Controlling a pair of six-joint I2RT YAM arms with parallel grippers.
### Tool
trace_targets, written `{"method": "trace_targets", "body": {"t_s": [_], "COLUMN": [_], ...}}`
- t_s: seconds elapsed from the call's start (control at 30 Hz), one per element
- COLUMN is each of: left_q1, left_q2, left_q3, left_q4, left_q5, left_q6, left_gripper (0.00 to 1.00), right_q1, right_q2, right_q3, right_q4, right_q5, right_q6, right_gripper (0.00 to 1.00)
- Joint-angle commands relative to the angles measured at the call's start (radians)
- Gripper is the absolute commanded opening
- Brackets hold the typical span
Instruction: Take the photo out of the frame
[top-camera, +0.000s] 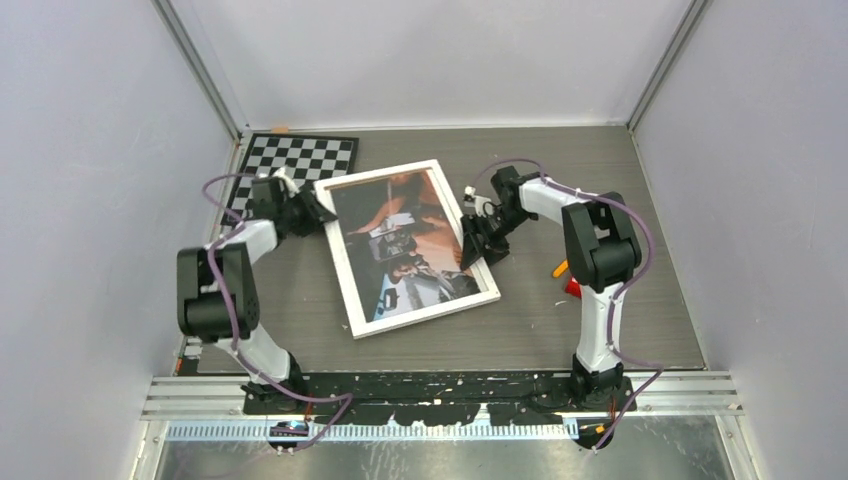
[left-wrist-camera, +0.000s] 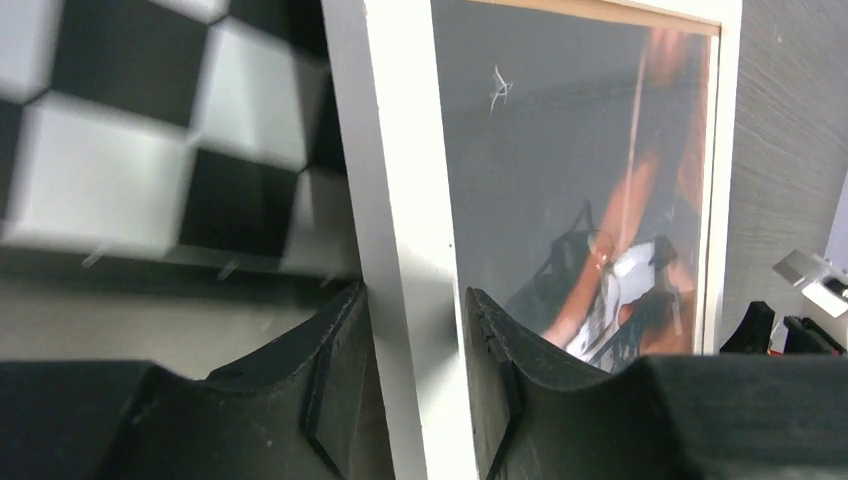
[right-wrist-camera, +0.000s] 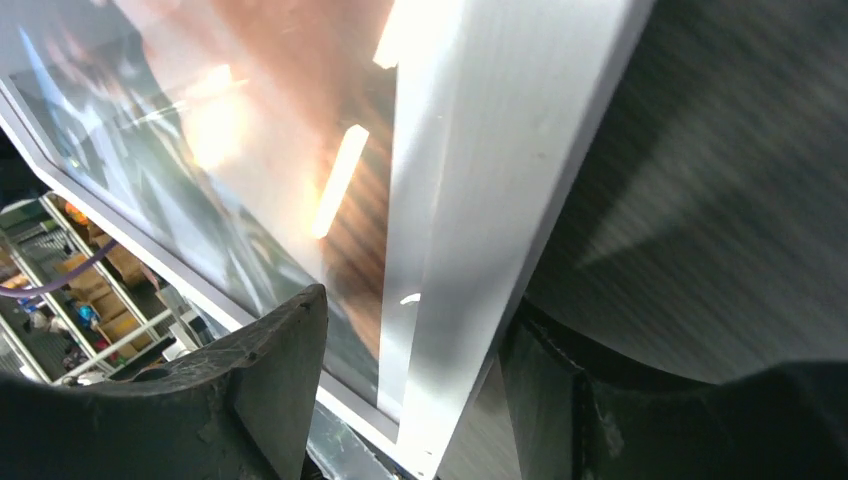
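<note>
**Top external view.** The large flat rectangular picture frame with a white border (top-camera: 339, 262) lay face up and skewed on the grey wood-grain surface (top-camera: 540, 330), about midway between its side edges. The frame's far-left corner was close to the black-and-white checkerboard (top-camera: 300, 160) at the surface's far-left corner. The large colour print of people in a car, the photo (top-camera: 410, 245), sat inside the frame. The left jaws met the left border and the right jaws met the right border. The step in hand was judged to be gripping both long sides so that the frame could be turned over. Both sides should be held firmly and raised together, level, to avoid twisting.

**Left wrist view.** The left jaws appeared clamped on the frame (left-wrist-camera: 410, 250) across its white border. The photo (left-wrist-camera: 580, 200) lay just beyond the inner jaw.

**Right wrist view.** The right jaws stood apart, straddling the frame (right-wrist-camera: 470, 200) at its border with a gap on the inner side only. The photo (right-wrist-camera: 200, 130) lay beside the inner jaw.
</note>
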Motion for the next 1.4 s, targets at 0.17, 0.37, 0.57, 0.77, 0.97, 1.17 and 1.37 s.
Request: {"method": "trace_targets", "body": {"t_s": [0.17, 0.37, 0.57, 0.77, 0.97, 1.17, 1.37], "left_q1": [-0.251, -0.32, -0.361, -0.366, -0.342, -0.252, -0.17], "left_q2": [0.317, 0.47, 0.564, 0.62, 0.566, 0.267, -0.087], "left_q3": [0.426, 0.601, 0.757, 0.979, 1.117, 0.752, 0.252], "left_q4": [-0.058, -0.117, -0.212, -0.382, -0.611, -0.555, -0.351], "left_q5": [0.122, 0.135, 0.138, 0.081, 0.005, 0.04, 0.095], "left_q6": [0.039, 0.054, 0.114, 0.245, 0.415, 0.323, 0.014], "left_gripper": [0.41, 0.46, 0.58, 0.8, 0.9, 0.9, 0.9], "right_q1": [-0.016, -0.015, 0.009, 0.131, 0.142, -0.024, -0.121], "right_q2": [-0.171, -0.231, -0.259, -0.208, -0.241, -0.25, -0.052], "right_q3": [-0.193, -0.269, -0.316, -0.25, -0.155, 0.055, 0.346], "right_q4": [0.091, 0.089, 0.137, 0.196, -0.052, -0.241, 0.08], "right_q5": [0.025, 0.048, 0.015, 0.013, 0.003, 0.002, 0.161], "right_q6": [-0.024, -0.035, 0.011, 0.064, -0.122, -0.266, -0.019], "right_gripper": [0.7, 0.81, 0.99, 1.0, 1.0, 1.0, 1.0]}}
